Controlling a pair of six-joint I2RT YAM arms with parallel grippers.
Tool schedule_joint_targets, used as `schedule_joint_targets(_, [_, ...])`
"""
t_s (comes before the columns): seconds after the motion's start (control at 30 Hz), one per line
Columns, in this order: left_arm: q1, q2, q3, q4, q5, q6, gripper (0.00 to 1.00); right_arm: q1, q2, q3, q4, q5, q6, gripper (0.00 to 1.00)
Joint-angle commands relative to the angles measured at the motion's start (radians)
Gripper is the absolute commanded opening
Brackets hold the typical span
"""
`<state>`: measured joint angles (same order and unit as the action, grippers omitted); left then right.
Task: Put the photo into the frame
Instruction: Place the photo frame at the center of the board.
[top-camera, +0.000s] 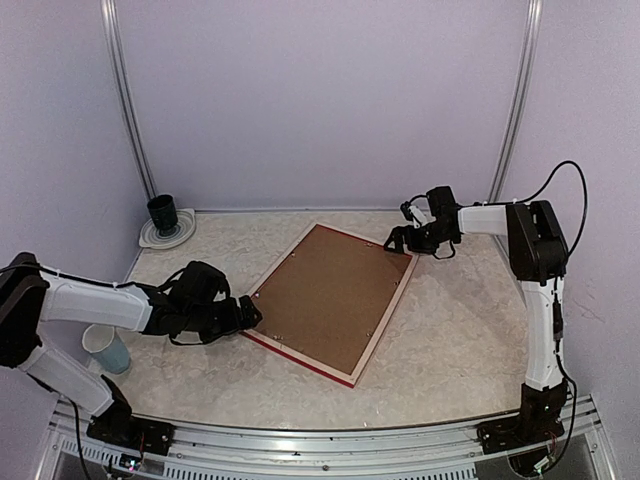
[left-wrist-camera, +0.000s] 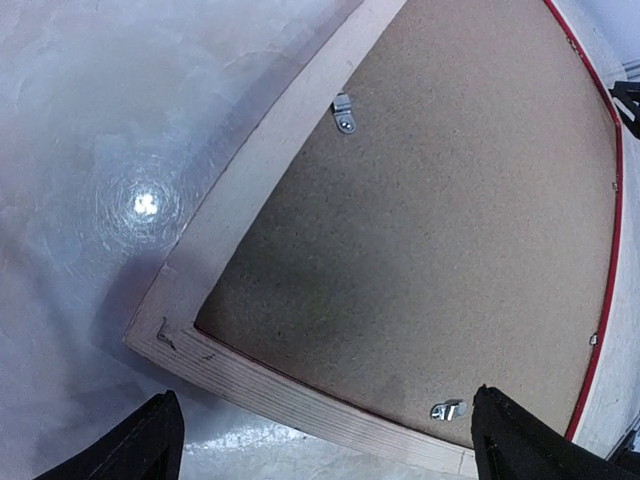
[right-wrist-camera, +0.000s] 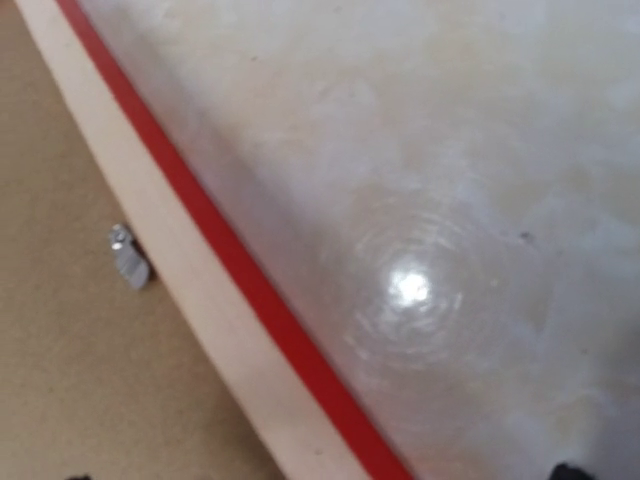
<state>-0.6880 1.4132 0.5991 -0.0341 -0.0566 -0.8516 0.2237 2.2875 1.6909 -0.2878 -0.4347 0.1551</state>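
The frame (top-camera: 386, 318) lies face down and askew in the middle of the table, its pale wood back up and a thin red edge showing. A brown backing board (top-camera: 330, 295) fills it, held by small metal tabs (left-wrist-camera: 447, 409). The photo is hidden or out of view. My left gripper (top-camera: 250, 312) is open at the frame's left corner; in the left wrist view its fingers straddle the wooden corner rail (left-wrist-camera: 260, 160) from above (left-wrist-camera: 322, 400). My right gripper (top-camera: 398, 240) is open over the far right corner, above the frame's rail (right-wrist-camera: 190, 290) and a tab (right-wrist-camera: 128, 258).
A pale blue cup (top-camera: 106, 348) stands by the left arm near the table's left edge. A black cup (top-camera: 162, 212) sits on a white plate (top-camera: 150, 238) in the back left corner. Walls close in the back and both sides.
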Motion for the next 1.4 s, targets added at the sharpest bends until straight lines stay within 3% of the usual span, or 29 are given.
schedule_joint_targets(0.0, [0.009,0.053,0.017,0.026,0.020,0.021,0.99,-0.011,-0.001,-0.027,-0.006,-0.054,-0.007,0.99])
schedule_joint_targets(0.43, [0.102,0.117,0.056,0.103,0.040,0.059,0.99,-0.008,-0.089,-0.158,0.022,-0.142,0.011,0.99])
schedule_joint_targets(0.97, [0.194,0.321,0.175,0.192,0.092,0.088,0.99,0.065,-0.282,-0.440,0.077,-0.084,0.050,0.99])
schedule_joint_targets(1.37, [0.254,0.471,0.356,0.192,0.128,0.097,0.99,0.139,-0.468,-0.664,0.092,-0.025,0.084,0.99])
